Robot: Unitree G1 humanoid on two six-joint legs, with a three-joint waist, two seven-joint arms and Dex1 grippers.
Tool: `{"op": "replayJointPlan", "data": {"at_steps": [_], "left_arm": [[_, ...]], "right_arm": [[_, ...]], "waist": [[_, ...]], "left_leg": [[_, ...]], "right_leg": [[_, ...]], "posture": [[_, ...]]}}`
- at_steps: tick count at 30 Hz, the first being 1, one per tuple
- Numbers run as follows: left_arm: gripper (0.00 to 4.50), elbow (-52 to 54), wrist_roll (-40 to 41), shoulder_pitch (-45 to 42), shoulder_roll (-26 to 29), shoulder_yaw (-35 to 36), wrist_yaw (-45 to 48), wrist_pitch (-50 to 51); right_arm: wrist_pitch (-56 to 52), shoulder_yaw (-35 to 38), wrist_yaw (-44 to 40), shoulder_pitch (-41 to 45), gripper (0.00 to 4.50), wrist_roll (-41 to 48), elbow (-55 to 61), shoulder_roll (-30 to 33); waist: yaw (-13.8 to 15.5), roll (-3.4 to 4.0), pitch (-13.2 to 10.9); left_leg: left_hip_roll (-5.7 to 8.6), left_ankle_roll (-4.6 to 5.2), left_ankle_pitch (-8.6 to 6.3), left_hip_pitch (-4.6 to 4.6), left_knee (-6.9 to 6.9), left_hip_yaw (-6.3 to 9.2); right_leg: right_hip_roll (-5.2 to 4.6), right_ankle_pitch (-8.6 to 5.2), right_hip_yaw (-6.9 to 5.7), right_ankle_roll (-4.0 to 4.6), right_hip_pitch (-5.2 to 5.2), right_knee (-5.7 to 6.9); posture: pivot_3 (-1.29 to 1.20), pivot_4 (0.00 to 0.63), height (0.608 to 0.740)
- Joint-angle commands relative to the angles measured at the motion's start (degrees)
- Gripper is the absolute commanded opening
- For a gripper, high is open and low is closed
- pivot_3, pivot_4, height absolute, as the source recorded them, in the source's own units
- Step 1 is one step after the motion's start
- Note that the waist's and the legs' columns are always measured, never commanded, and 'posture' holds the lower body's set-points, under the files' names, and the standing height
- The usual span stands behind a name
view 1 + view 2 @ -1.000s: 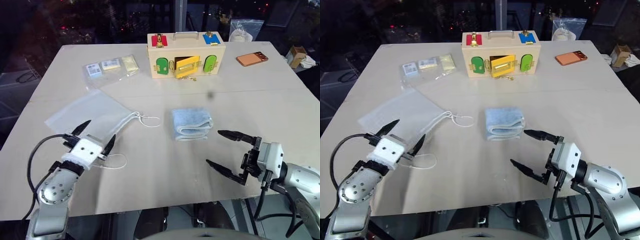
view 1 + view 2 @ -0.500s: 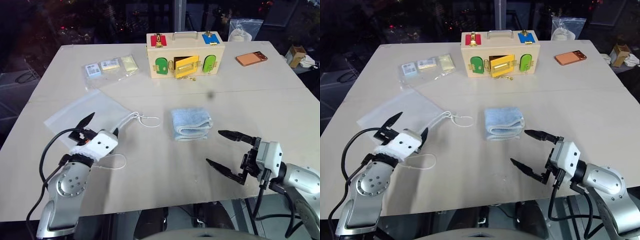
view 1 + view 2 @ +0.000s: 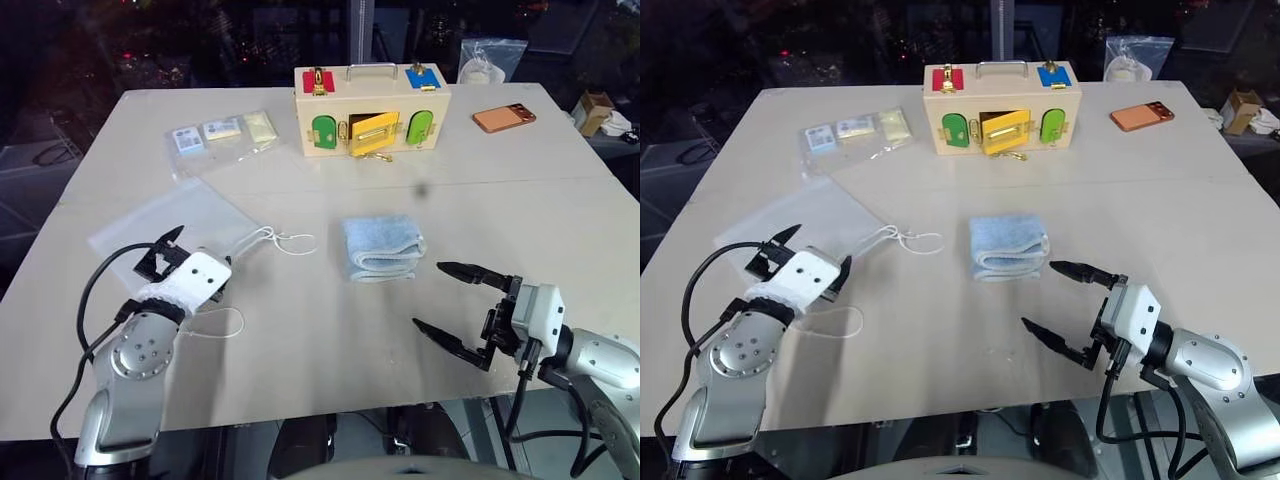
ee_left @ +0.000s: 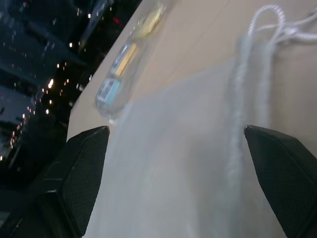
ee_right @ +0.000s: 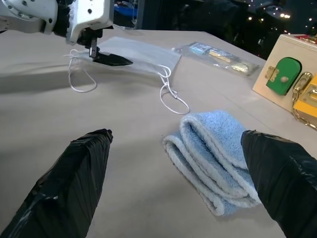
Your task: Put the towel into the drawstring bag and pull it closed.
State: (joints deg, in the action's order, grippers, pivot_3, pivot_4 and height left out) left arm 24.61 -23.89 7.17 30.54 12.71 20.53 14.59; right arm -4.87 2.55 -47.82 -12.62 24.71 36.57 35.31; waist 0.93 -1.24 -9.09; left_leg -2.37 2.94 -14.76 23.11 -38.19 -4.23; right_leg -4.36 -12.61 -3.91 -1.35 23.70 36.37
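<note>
Light-blue towel [image 3: 383, 248] lies folded mid-desk [image 3: 320, 350], just left and far of your spread right claw [image 3: 455, 308]; your left claw [image 3: 190, 262], released, hovers over the mesh drawstring bag [image 3: 180, 220].

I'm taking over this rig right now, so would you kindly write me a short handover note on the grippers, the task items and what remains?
Left gripper: open, empty, over the near edge of the drawstring bag.
Right gripper: open, empty, near the front of the table, just right of the towel.
The bag lies flat at left, its cord trailing towards the towel, which lies folded mid-table.
Done: nothing.
Left: put the towel into the bag, pull the cord closed.
</note>
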Motion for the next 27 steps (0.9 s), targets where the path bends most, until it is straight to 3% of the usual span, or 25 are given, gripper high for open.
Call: {"op": "replayJointPlan", "data": {"at_steps": [1,2,7,8,11,16,19,22,27], "left_arm": [[3.99,2.15,-2.0,-0.93,1.41,-0.87,1.05,3.62],[3.81,1.98,-2.05,-1.03,1.79,-1.06,1.72,4.61],[1.51,1.33,-0.01,-0.95,3.59,-1.43,5.59,7.74],[1.31,0.93,0.15,-1.13,4.17,-1.49,6.32,8.14],[0.09,-0.18,4.59,-3.89,3.28,-0.34,9.64,15.16],[0.03,2.26,20.2,-10.13,2.09,2.0,20.45,32.56],[0.03,1.73,32.62,-17.94,2.07,5.54,26.81,50.59],[0.03,-0.6,38.89,-25.83,0.24,8.63,26.35,63.99],[0.03,-4.6,42.82,-35.17,-5.72,9.7,21.15,74.06]], "right_arm": [[-0.25,-0.12,0.7,0.38,4.5,0.37,2.64,0.08],[-0.35,-0.11,0.77,0.48,4.5,0.41,2.61,0.11],[-0.93,-0.34,1.26,0.75,4.5,0.39,2.72,0.07],[-1.07,-0.43,1.35,0.84,4.5,0.31,2.76,0.04],[-2.64,-1.16,2.24,1.77,4.5,-0.42,2.35,0.16],[-4.85,-1.62,1.79,3.85,4.5,1.63,2.25,0.4],[-4.49,-1.82,-0.13,4.39,4.5,2.66,2.02,0.74],[-4.2,-1.85,-1.19,4.64,4.5,2.91,1.79,0.93],[-5.66,-2.38,-0.2,5.83,4.5,3.13,2.7,0.52]], "waist": [[-0.03,0.0,0.0],[-0.03,0.0,0.0],[-0.04,0.0,0.0],[-0.05,0.0,0.0],[0.0,0.0,0.0],[-0.03,-0.01,0.0],[0.01,-0.02,-0.01],[0.04,-0.16,-0.06],[-0.18,-0.2,-0.07]], "left_leg": [[0.0,0.0,0.0,0.0,0.0,-0.02],[0.0,0.0,0.0,-0.01,0.0,-0.04],[0.0,0.0,0.0,0.0,0.0,-0.03],[-0.01,0.0,0.0,0.0,0.0,-0.02],[-0.01,0.0,0.0,-0.01,0.0,0.0],[0.01,0.0,0.0,0.0,-0.07,0.01],[0.03,0.0,0.01,0.03,-0.08,0.0],[0.04,-0.01,0.03,0.07,-0.17,0.13],[0.13,-0.01,0.03,-0.13,-0.15,-0.06]], "right_leg": [[0.01,0.0,0.0,0.0,0.0,0.0],[0.01,0.0,0.0,-0.01,0.0,0.0],[0.0,0.0,0.01,0.01,0.01,0.0],[0.0,0.0,0.01,0.01,0.01,0.0],[0.0,0.0,0.01,0.0,0.02,0.02],[0.01,-0.04,-0.06,-0.08,0.01,0.05],[0.23,-0.04,-0.04,-0.07,-0.01,0.1],[0.33,-0.05,-0.09,-0.13,-0.01,0.24],[0.36,0.06,0.11,-0.4,-0.07,0.33]], "posture": [[0.0,0.15,0.74],[0.0,0.15,0.74],[0.0,0.15,0.74],[0.0,0.15,0.74],[0.0,0.15,0.74],[0.0,0.15,0.74],[0.0,0.15,0.74],[0.0,0.15,0.74],[0.0,0.15,0.74]]}}
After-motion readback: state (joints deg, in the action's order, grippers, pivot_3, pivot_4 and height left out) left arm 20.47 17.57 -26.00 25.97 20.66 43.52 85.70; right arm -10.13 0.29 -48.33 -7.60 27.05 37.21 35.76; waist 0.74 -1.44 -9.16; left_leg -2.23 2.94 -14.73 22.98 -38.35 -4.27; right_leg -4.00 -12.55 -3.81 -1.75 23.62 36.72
